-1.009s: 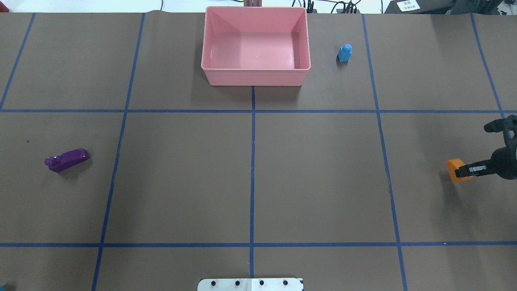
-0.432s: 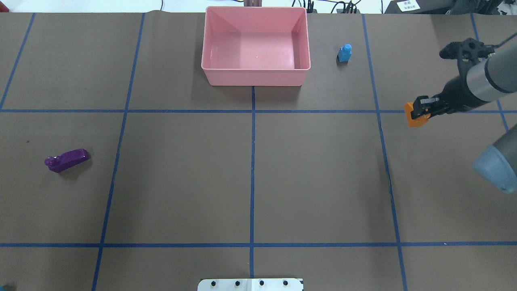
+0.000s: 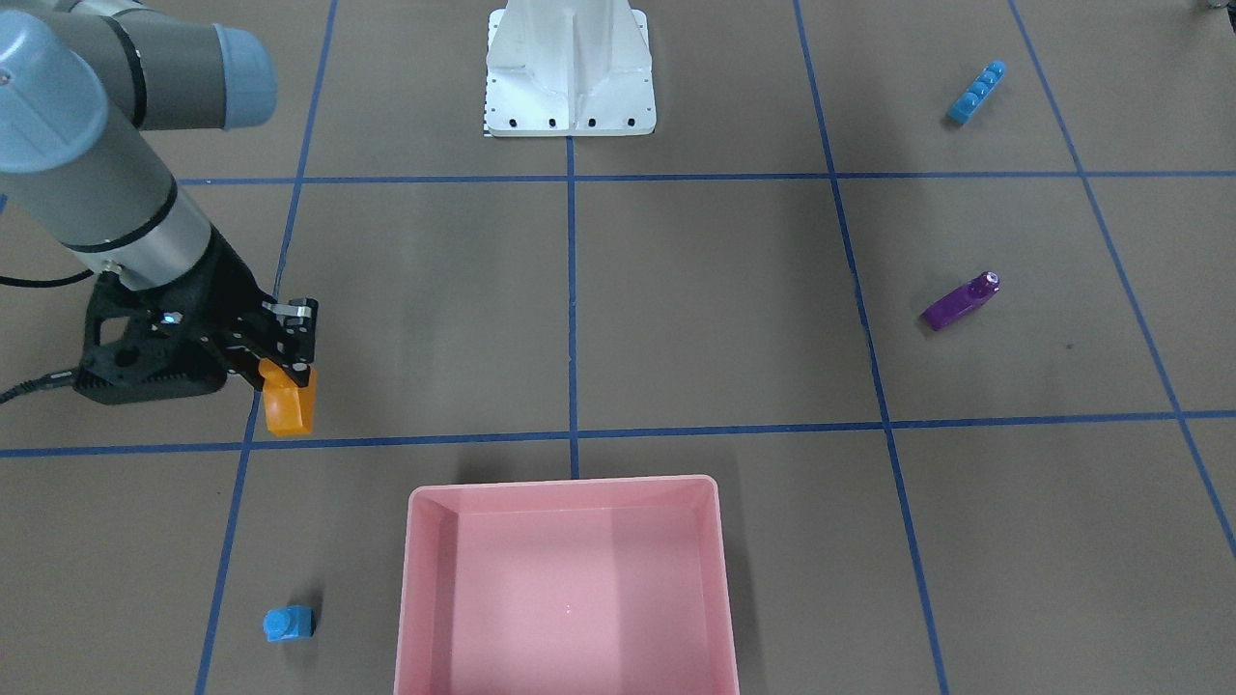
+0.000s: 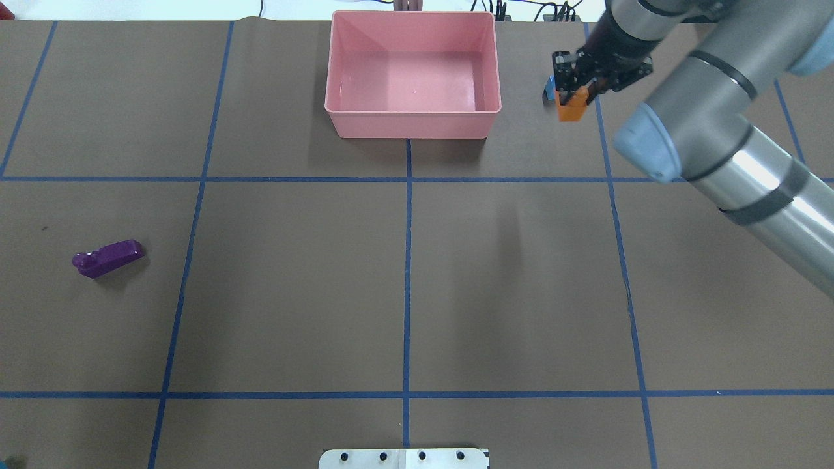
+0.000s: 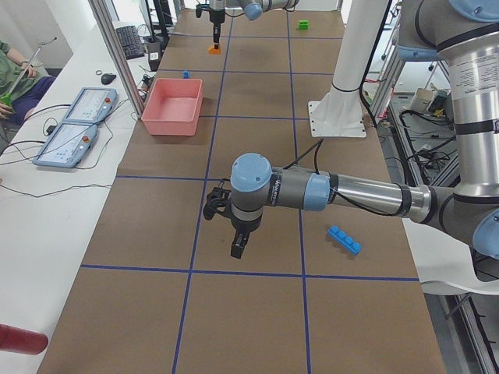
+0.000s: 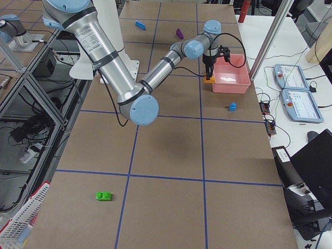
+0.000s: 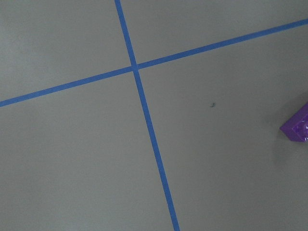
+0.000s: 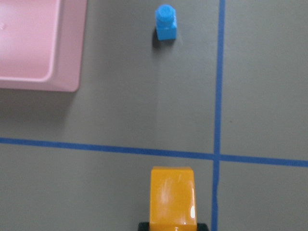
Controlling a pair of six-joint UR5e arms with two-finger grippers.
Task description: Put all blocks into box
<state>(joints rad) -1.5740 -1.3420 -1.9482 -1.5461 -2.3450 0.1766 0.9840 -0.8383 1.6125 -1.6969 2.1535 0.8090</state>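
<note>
My right gripper (image 4: 576, 91) is shut on the orange block (image 4: 572, 109) and holds it in the air just right of the pink box (image 4: 410, 124), which has nothing in it. The small light blue block (image 3: 289, 625) stands beside the box, partly hidden under the gripper in the overhead view. On the left side lie the purple block (image 4: 107, 257) and the long blue block (image 3: 976, 93). Far to the right lies the green block (image 6: 104, 196). My left gripper (image 5: 238, 248) hangs over the table near the long blue block (image 5: 344, 238); I cannot tell whether it is open.
The white base plate (image 3: 570, 106) stands at the robot's edge of the table. A side bench with tablets (image 5: 78, 117) and a metal post (image 5: 117, 47) runs along the far edge behind the box. Blue tape lines grid the brown table.
My right arm has swung in from the table's right edge toward the far side, carrying the orange block up beside the box's right wall. The other blocks have not moved.
</note>
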